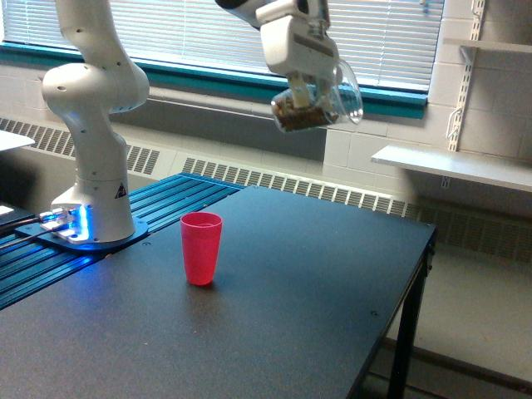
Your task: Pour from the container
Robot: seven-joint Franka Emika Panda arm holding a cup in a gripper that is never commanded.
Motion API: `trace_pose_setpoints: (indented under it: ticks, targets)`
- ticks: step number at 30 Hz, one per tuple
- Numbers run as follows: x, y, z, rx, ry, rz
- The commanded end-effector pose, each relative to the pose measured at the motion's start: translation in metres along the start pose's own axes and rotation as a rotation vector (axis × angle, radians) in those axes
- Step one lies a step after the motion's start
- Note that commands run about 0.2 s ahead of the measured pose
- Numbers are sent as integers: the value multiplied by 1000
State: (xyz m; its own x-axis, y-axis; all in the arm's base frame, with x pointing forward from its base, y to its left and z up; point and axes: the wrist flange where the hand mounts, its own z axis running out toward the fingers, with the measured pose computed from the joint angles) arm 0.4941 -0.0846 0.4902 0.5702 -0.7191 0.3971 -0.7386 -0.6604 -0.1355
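- Exterior view: dark tabletop fills the lower frame; behind it a window with pale blinds, a teal sill and a long radiator grille along the wall.
- White shelves on wall brackets at the exterior view's right.
- Robot arm base stands at the exterior view's left on a blue ribbed platform, blue light glowing at its foot.
- Red cup upright on the table, open mouth up, nothing touching it.
- Gripper high in the frame, over the table's far part, up and toward the exterior view's right of the red cup, well apart from it.
- Gripper clamped on the container; fingers mostly hidden behind the white housing, so how wide they stand cannot be read.
- Container is clear, tipped on its side, round rim facing the exterior view's right.
- Brown granular contents lie heaped against the container's lower closed end; none seen at the rim.
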Motion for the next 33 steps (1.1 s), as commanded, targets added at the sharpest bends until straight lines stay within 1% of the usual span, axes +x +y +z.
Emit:
trace_pose_setpoints:
  ticks: [1, 5, 6, 8, 12, 20, 26, 30, 33]
  targets:
    - [-18, 14, -5, -39, -16, 23]
    - [-31, 26, -7, -64, -35, 15]
    - [-35, 30, -9, -74, -46, 13]
    - [-41, 35, -11, -93, -54, 19]
    - [-50, 42, -15, -108, -60, 28]
    - [-68, 54, -22, -134, -89, 47]
    - [-83, 66, -25, -171, -118, 58]
    - [-92, 72, -27, -183, -133, 67]
    - [-97, 77, -28, -199, -142, 74]
